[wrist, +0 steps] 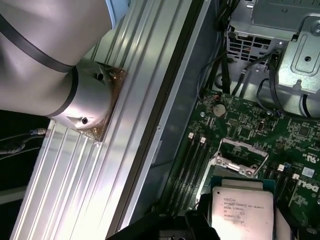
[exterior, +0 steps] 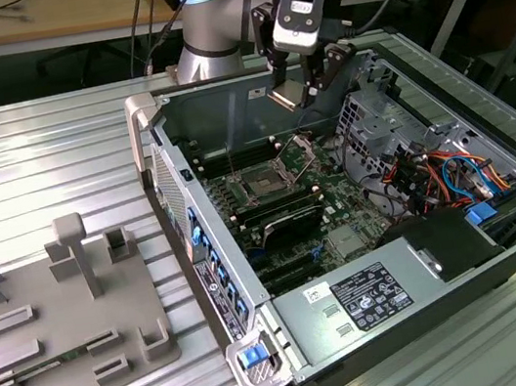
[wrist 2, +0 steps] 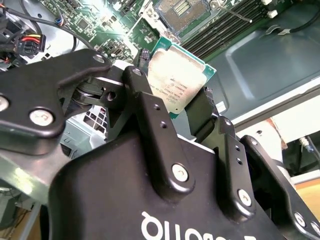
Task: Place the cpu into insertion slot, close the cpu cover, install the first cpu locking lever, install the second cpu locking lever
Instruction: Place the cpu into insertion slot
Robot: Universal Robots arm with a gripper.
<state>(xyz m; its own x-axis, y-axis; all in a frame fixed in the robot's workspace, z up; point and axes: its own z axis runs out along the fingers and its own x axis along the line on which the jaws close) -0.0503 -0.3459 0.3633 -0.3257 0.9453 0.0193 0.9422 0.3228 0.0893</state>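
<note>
Robotics laboratory workstation: ribbed silver aluminium table (exterior: pixel 52 148) carrying an open grey metal computer case (exterior: pixel 216 121) and a grey moulded fixture tray (exterior: pixel 46 288), long wooden bench (exterior: pixel 31 18) and trailing black cables (exterior: pixel 150 18) behind.

Matt metal cpu (wrist 2: pixel 176 75), ribbed aluminium table (exterior: pixel 33 151)

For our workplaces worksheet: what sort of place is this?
Probably a robotics lab: a robot arm, its gripper holding the cpu above an opened computer case on a ribbed metal bench.
</note>
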